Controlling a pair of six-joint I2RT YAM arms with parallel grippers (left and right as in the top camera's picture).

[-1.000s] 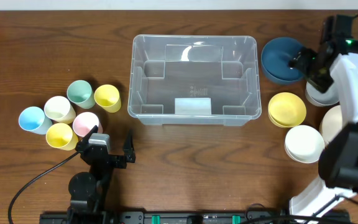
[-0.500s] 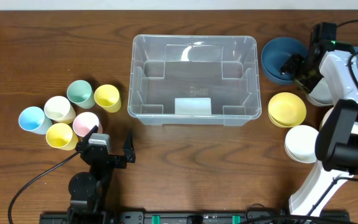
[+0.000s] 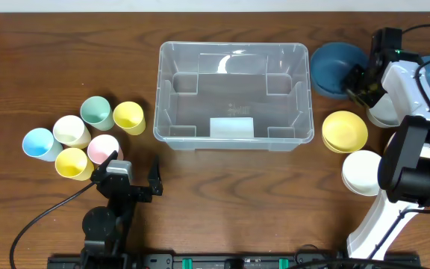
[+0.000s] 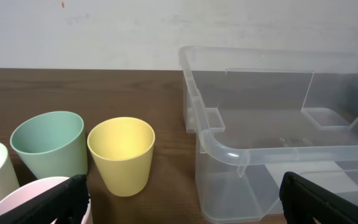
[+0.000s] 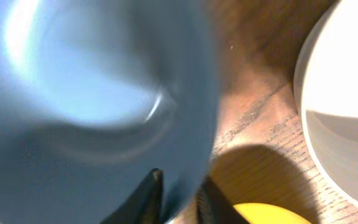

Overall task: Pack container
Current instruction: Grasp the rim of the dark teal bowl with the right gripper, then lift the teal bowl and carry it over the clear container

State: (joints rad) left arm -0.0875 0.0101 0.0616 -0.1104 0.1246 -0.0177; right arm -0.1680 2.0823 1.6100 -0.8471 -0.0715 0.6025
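Note:
The container (image 3: 232,48), a large clear plastic bin, stands empty at the table's middle; its near corner (image 4: 229,149) fills the right of the left wrist view. At its right a dark blue bowl (image 3: 333,69) sits tilted, with my right gripper (image 3: 358,81) shut on its right rim. In the right wrist view the blue bowl (image 5: 92,93) fills the left part of the frame, and my right gripper (image 5: 179,193) has one finger inside the rim and one outside. My left gripper (image 3: 134,166) rests open near the front edge, with nothing between the fingers of the gripper (image 4: 182,199).
Several pastel cups cluster at the left, among them a yellow cup (image 3: 128,116) and a green cup (image 3: 95,110). Right of the bin lie a yellow bowl (image 3: 345,131) and white bowls (image 3: 364,172). A white bowl (image 5: 347,124) lies beside the blue one.
My right gripper has come down onto the blue bowl's right rim and closed on it. The bowl has shifted slightly left. The left arm has not moved.

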